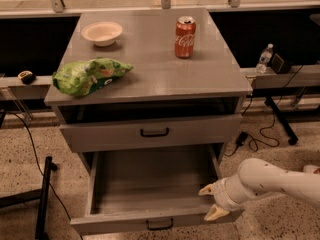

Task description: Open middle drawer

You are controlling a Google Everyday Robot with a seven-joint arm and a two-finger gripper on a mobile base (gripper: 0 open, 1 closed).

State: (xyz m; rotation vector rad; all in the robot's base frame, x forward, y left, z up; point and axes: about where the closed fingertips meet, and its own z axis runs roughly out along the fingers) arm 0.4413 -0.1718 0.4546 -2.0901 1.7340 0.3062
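Coca-Cola script is readable on the red can (185, 37), well apart from the pincer (208, 204) low at right.

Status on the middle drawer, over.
Gripper open, at the front right corner of the middle drawer. Drawer pulled well out. Nothing seen in its path.

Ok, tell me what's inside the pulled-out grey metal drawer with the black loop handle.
The middle drawer shows only bare grey floor. Its rear lies hidden under the upper grey drawer front; the white gripper covers its front right corner.
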